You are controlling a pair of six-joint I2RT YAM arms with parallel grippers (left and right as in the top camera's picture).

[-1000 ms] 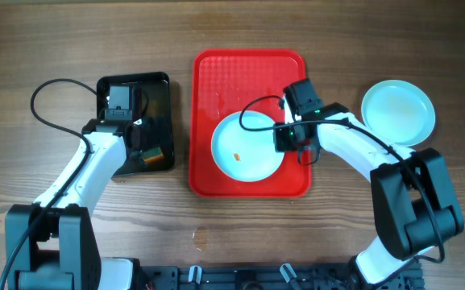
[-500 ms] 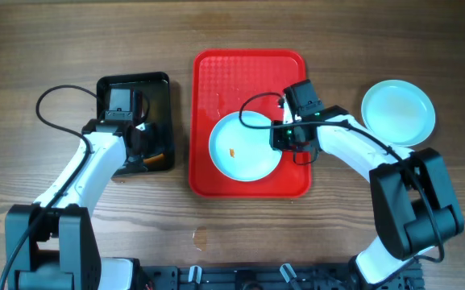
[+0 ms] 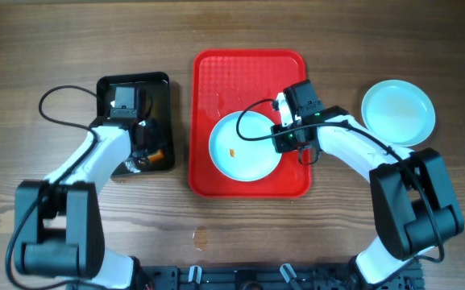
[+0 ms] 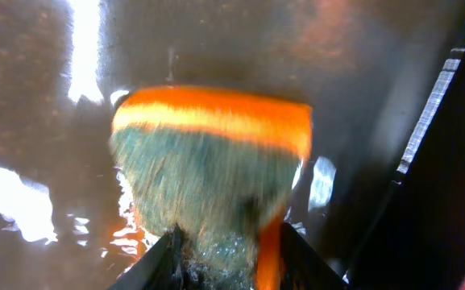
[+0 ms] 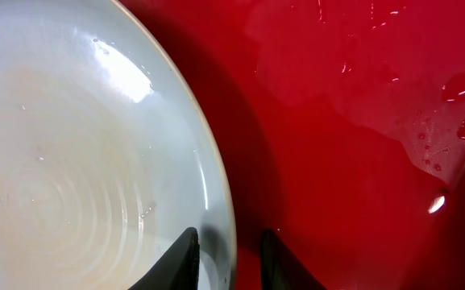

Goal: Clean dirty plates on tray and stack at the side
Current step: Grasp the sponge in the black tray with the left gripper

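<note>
The big red tray (image 3: 248, 72) sits in the middle of the wooden table (image 3: 55, 40). One plate (image 3: 244, 149) lies flat in the near half of the tray. It is pale and round, and it has a little orange speck (image 3: 232, 151) a bit left of its middle. A second plate (image 3: 398, 111) lies on the table to the right of the tray, not touching it. This one looks clean from above.

The right claw (image 5: 228, 238) is at the right edge of the plate on the tray. Its two fingers stand a little apart. One finger is over the plate and the other is over the red tray, with the plate's rim between them. They are not pinching the rim. The tray beside the plate is wet, with water drops (image 5: 458, 84) on it.

On the left is a small black tray (image 3: 131, 79). The left claw (image 4: 230, 242) is down inside it. Its fingers squeeze the green side of a sponge (image 4: 208, 153). The sponge is orange and yellow on its far side. The black tray is shiny and wet around the sponge.
</note>
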